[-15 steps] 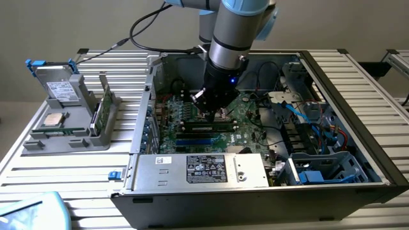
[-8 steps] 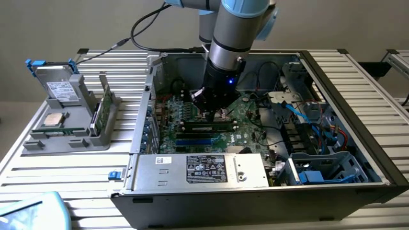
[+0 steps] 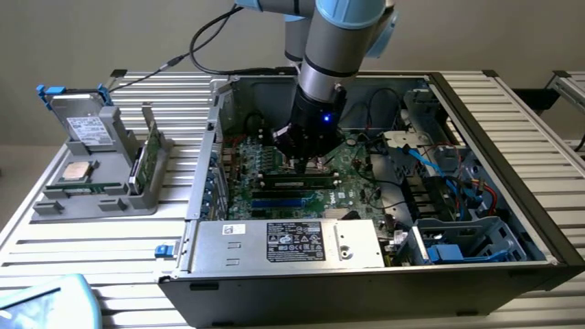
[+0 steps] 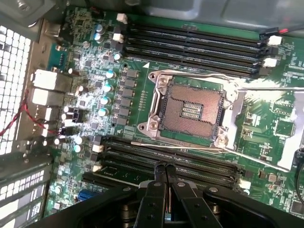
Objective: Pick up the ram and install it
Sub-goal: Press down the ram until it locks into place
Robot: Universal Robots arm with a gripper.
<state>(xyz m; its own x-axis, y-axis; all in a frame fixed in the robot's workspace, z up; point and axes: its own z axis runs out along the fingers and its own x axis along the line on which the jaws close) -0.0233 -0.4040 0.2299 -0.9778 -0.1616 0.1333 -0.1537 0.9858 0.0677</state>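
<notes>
The ram (image 3: 297, 181), a green stick with black chips, sits lengthwise in a black slot on the motherboard (image 3: 357, 171) inside the open computer case. My gripper (image 3: 306, 163) stands straight above its middle, with the tips at or just over its top edge. In the wrist view the gripper (image 4: 165, 167) is shut, its two black fingers (image 4: 154, 194) pressed together with nothing between them. They hang over the bank of long black slots (image 4: 199, 164) beside the open processor socket (image 4: 190, 109), and they hide what lies right under the tips.
A second bank of black slots (image 4: 194, 47) lies beyond the socket. The power supply (image 3: 288, 243), the case walls (image 3: 219, 116) and blue and black cables (image 3: 439, 171) crowd around the board. Outside the case, a grey holder (image 3: 96, 195) carries a hard drive (image 3: 89, 127), a square processor chip (image 3: 78, 171) and another green board (image 3: 146, 161).
</notes>
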